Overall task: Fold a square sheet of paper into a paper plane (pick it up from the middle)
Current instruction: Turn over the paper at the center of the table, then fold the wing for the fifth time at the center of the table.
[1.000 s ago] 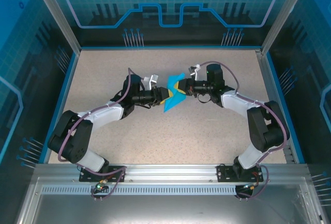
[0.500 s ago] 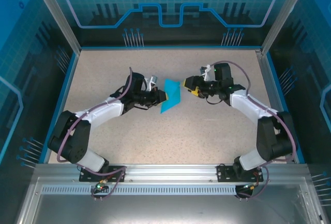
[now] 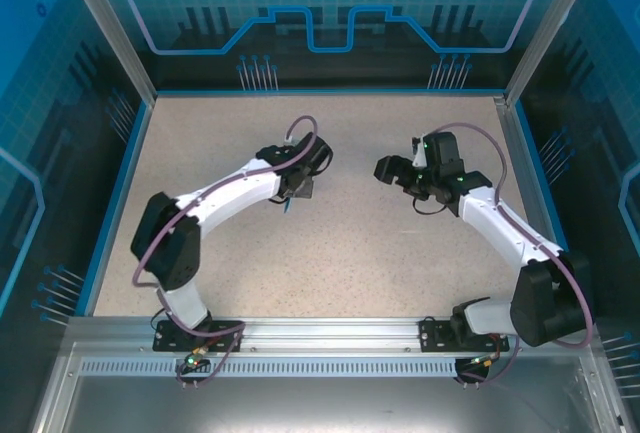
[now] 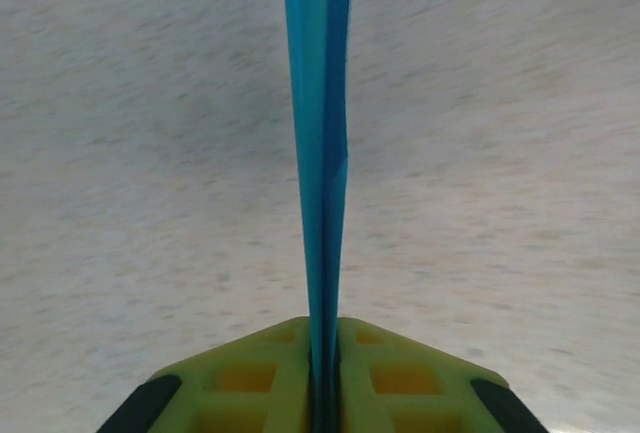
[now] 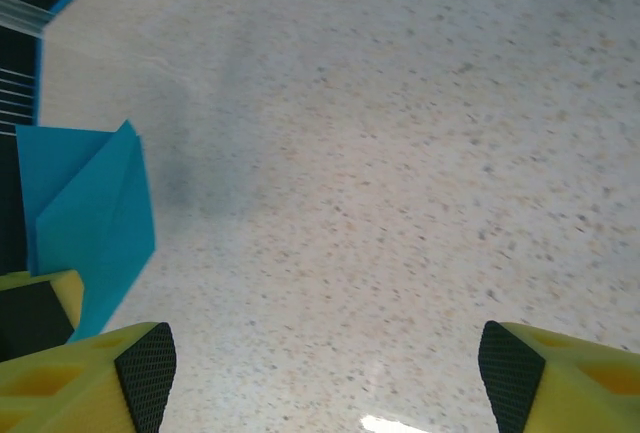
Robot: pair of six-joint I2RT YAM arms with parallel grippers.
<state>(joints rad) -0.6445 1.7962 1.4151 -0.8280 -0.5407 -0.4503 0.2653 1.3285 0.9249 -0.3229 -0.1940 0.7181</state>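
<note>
Speckled beige worktop [image 3: 330, 263], blue rim, glass-walled cell around it. Both arms reach in toward the middle: left arm [image 3: 220, 198] bends up and over, wrist pointing down at the worktop; right arm [image 3: 500, 223] comes in from the right side, wrist facing left.

Right claw [image 5: 320, 368]: jaws wide apart, nothing between them, bare worktop under the gap. In the top view it sits well apart from the left wrist.

Left claw [image 4: 322, 358]: yellow fingers [image 4: 410, 378] pressed together on the paper plane [image 4: 322, 153], pinching one end of it.

Paper plane: cyan, folded, layered. From the left wrist it's edge-on, a thin blade running straight out from between the fingers, long axis in line with the claw and pointing away from it, the far end split into two thin layers. From the right wrist its flat face shows at the left edge, a pointed corner uppermost, one diagonal crease visible, outside the right claw's jaws and beside its left finger. From above it's almost fully hidden under the left wrist.
</note>
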